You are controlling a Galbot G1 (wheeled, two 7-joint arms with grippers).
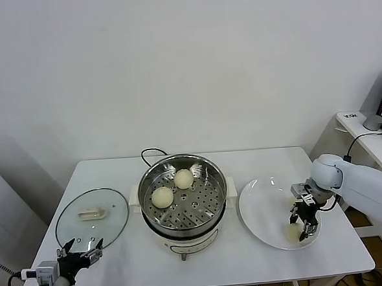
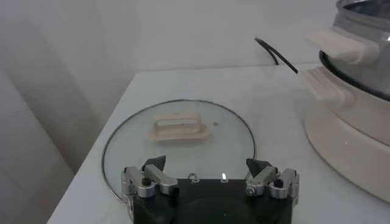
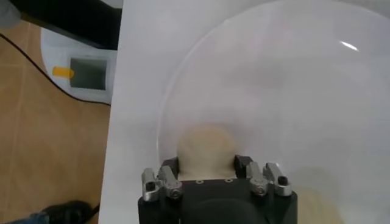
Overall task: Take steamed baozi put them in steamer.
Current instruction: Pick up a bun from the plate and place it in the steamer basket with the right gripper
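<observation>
At lower right, the right gripper (image 1: 304, 225) fingers close around a baozi (image 3: 206, 151) on the plate (image 1: 263, 206); lower left, the left gripper (image 2: 210, 176) fingers spread wide, holding nothing.

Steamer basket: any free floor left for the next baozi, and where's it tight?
The steamer floor is bare across its near and right part. Two baozi fill the far-left part. On the plate the right tool straddles a third bun. Left tool idles open beside the glass lid.
</observation>
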